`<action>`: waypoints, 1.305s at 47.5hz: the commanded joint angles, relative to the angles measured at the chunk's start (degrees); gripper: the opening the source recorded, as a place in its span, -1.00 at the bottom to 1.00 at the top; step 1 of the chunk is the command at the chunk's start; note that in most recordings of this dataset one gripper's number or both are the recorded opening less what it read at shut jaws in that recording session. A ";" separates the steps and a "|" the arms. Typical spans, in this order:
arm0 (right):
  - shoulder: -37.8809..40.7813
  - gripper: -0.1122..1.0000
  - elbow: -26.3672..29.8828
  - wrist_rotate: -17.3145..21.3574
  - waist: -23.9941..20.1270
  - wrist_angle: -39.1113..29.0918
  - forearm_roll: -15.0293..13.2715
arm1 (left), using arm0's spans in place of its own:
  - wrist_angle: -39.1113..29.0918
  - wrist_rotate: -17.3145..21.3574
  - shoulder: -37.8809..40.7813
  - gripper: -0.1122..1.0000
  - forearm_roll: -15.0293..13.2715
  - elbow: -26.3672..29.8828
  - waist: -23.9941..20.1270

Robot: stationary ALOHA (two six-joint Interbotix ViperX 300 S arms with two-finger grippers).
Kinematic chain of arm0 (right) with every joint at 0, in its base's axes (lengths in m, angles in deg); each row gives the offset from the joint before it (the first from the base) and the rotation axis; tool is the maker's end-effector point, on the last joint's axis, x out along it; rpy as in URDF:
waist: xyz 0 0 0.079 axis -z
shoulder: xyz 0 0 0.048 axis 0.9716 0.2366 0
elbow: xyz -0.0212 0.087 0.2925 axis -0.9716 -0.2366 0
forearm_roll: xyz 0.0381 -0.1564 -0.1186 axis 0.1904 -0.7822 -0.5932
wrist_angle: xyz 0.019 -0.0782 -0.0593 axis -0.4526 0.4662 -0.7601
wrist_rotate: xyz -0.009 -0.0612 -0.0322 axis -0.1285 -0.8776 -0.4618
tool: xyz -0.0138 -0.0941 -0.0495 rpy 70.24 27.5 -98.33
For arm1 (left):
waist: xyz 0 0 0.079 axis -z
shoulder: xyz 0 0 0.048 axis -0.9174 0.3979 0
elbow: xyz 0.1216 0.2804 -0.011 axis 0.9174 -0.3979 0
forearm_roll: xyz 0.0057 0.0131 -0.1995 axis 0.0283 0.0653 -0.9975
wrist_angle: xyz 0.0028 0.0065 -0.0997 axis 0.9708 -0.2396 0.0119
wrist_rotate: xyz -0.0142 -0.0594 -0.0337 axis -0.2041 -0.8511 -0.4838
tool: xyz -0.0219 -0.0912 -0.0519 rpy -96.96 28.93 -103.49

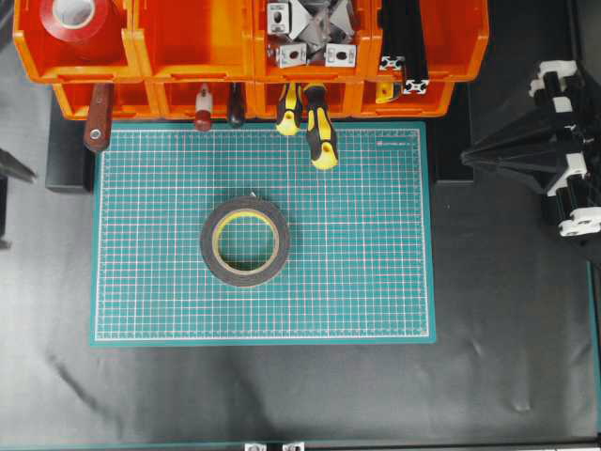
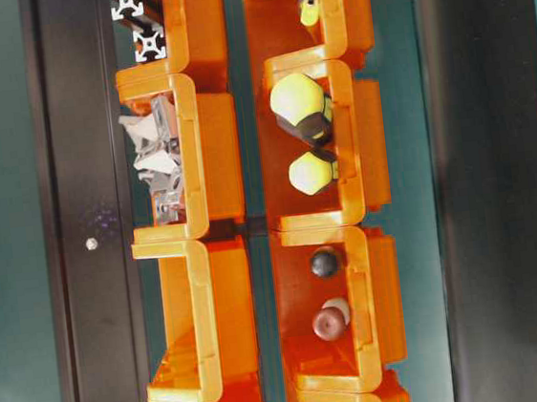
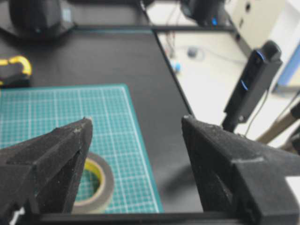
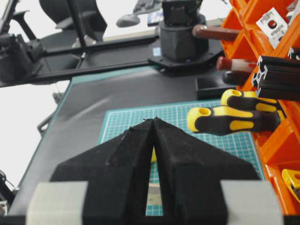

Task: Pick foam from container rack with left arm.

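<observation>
Foam (image 1: 245, 241): wide tape roll, dark grey ring face, yellow inner core, tan outer band; flat on green cutting mat (image 1: 376, 282), slightly left of mat centre, well apart from rack; touched by neither arm.
Foam, left wrist view (image 3: 96, 185): partly hidden behind left finger, low in frame.
Container rack (image 1: 188, 47): joined bright orange bins in two rows along far edge of mat, wider than mat.
Rack contents, upper row: red tape roll (image 1: 80, 19) with white core in leftmost bin; metal corner brackets (image 1: 310, 33) in third bin; black aluminium profiles (image 1: 404, 52) in rightmost bin.
Rack contents, lower row: brown-handled tool (image 1: 97, 122), red-handled tool (image 1: 203, 108), two yellow-and-black screwdriver handles (image 1: 319, 132) jutting out over mat edge.
Left gripper (image 3: 136, 136): fingers (image 3: 61, 154) spread wide apart, nothing between them, foam below and unheld; arm barely visible at left edge of overhead view.
Right gripper (image 1: 474, 155): parked at right of bench, off the mat; fingers (image 4: 129, 154) pressed together at tips, only a thin slit behind, holding nothing.
Bench (image 1: 282, 395): black surface under mat and rack.
</observation>
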 commanded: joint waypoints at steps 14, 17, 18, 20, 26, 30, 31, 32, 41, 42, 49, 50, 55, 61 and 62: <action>0.26 -0.79 2.02 -0.35 -0.09 2.81 -0.18 | 9.40 0.00 -0.35 0.51 0.18 -2.37 -3.43; 0.35 -0.79 1.93 -0.35 -0.09 3.08 -0.26 | 10.63 0.00 -0.44 0.51 0.18 -3.16 -3.52; 0.35 -0.79 2.02 -0.35 -0.09 3.08 -0.26 | 10.81 0.00 -0.53 0.51 0.18 -3.34 -3.52; 0.26 -0.79 2.02 -0.35 -0.09 3.08 -0.26 | 10.81 -0.26 -0.70 0.51 0.18 -3.78 -3.52; 0.35 -0.79 1.93 -0.35 -0.09 3.08 -0.26 | 10.81 -0.79 -1.49 0.51 0.18 -4.04 -3.52; 0.35 -0.79 1.93 -0.35 -0.09 3.16 -0.26 | 10.81 -0.79 -1.93 0.51 0.18 -3.96 -3.52; 0.35 -0.79 2.02 -0.35 -0.09 3.08 -0.26 | 10.81 -0.70 -1.93 0.51 0.18 -3.96 -3.52; 0.35 -0.79 2.02 -0.35 -0.09 3.16 -0.26 | 10.81 -0.70 -2.02 0.51 0.18 -3.96 -3.52; 0.35 -0.79 1.93 -0.35 -0.09 3.16 -0.26 | 10.81 -0.79 -1.93 0.51 0.18 -4.22 -3.52; 0.35 -0.79 1.93 -0.35 -0.09 3.16 -0.26 | 10.81 -0.79 -1.93 0.51 0.09 -4.22 -3.52; 0.35 -0.79 2.02 -0.35 -0.09 3.16 -0.26 | 10.90 -0.79 -1.85 0.52 0.18 -4.22 -3.52; 0.35 -0.79 1.93 -0.35 -0.09 3.16 -0.26 | 10.99 -0.79 -1.85 0.51 0.09 -4.22 -3.52; 0.35 -0.79 1.93 -0.35 -0.09 3.08 -0.26 | 11.25 -0.53 -2.11 0.51 0.18 -4.04 -3.60; 0.35 -0.79 1.85 0.09 -0.09 2.72 -0.26 | 11.25 -0.53 -2.11 0.51 0.18 -4.22 -3.52; 0.26 -0.79 1.93 0.09 -0.09 2.55 -0.26 | 11.16 -0.53 -2.11 0.51 0.18 -4.22 -3.52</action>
